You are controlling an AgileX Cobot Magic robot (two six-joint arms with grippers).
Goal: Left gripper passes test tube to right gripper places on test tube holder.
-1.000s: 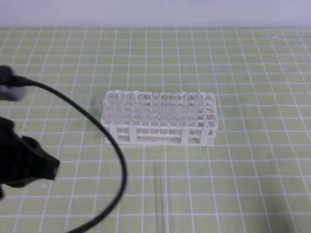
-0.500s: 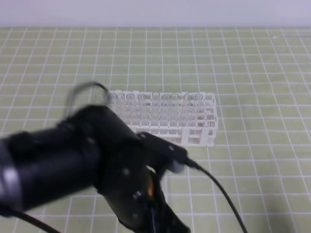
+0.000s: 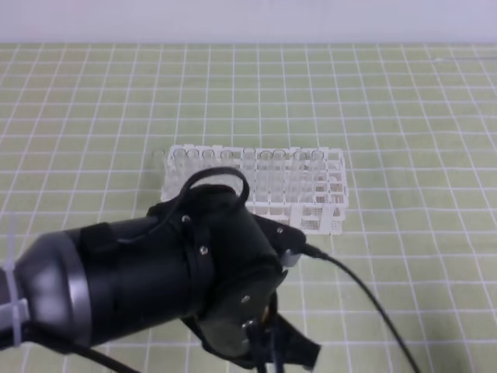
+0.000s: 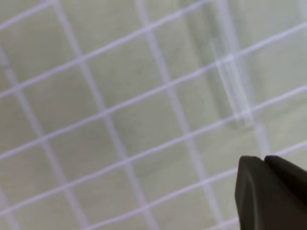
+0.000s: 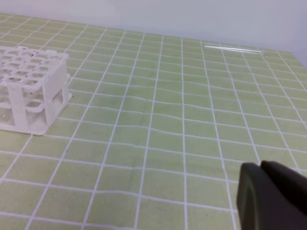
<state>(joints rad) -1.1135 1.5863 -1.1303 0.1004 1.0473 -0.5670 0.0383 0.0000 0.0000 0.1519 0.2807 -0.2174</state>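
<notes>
Surroundings: a green mat (image 3: 404,116) with a white grid is seen under everything; a pale wall (image 5: 192,19) is seen behind it in the right wrist view.
Obstruction: much of the lower left of the high view is filled by the left arm (image 3: 155,284), and its black cable (image 3: 365,299) is trailed toward the lower right; the front left part of the test tube holder (image 3: 311,183) is covered by the arm.
Test tube holder: many clear tubes are held upright in it.
Test tube (image 4: 230,81): it is seen lying flat on the mat in the left wrist view, just ahead of the fingertips and untouched.
Long axis: it is laid nearly along the picture's vertical, slightly tilted; which end is open cannot be told.
Left gripper (image 4: 265,160): fingers are pressed together, nothing grasped.
Right gripper (image 5: 260,166): fingers are clenched on nothing, well apart from the holder.
Far tube (image 5: 233,48): another clear tube is seen lying crosswise near the mat's far edge.
</notes>
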